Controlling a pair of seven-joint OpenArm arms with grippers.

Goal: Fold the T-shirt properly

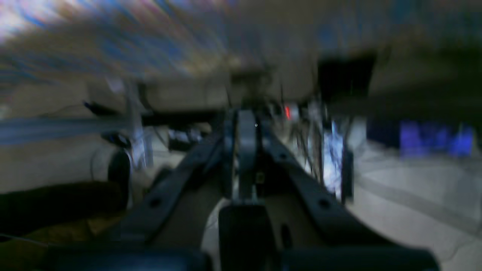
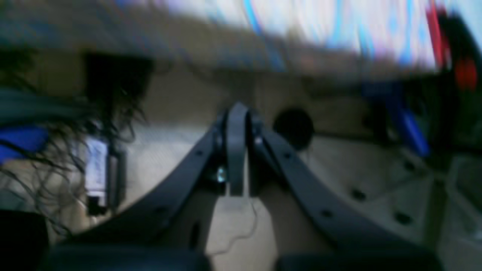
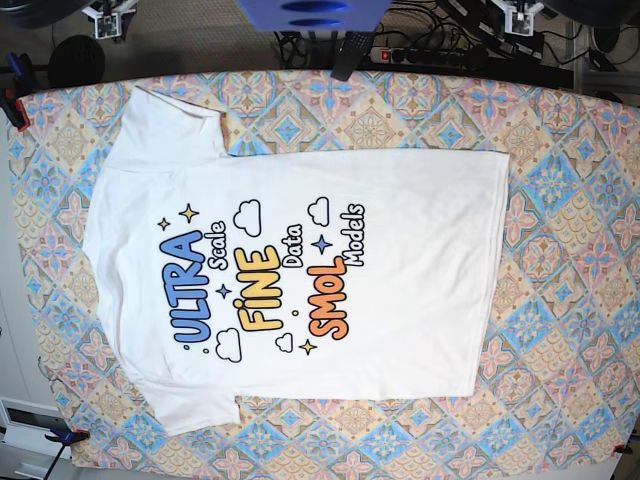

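Observation:
The T-shirt (image 3: pixel 300 270) lies flat on the table with its print up, reading "ULTRA FiNE SMOL" with clouds and stars. Its collar end is at the left, its hem at the right, and one sleeve points to the top left and the other to the bottom left. Parts of both arms show at the top edge of the base view. Both wrist views are heavily blurred. My left gripper (image 1: pixel 245 117) has its fingers pressed together with nothing between them. My right gripper (image 2: pixel 237 110) is likewise shut and empty. Both point at blurred room background, away from the shirt.
A patterned blue and orange tablecloth (image 3: pixel 570 200) covers the table around the shirt. Behind the far edge are a blue object (image 3: pixel 315 12), a power strip with cables (image 3: pixel 430 52) and a black round thing (image 3: pixel 78 55). Clamps (image 3: pixel 12 100) grip the left edge.

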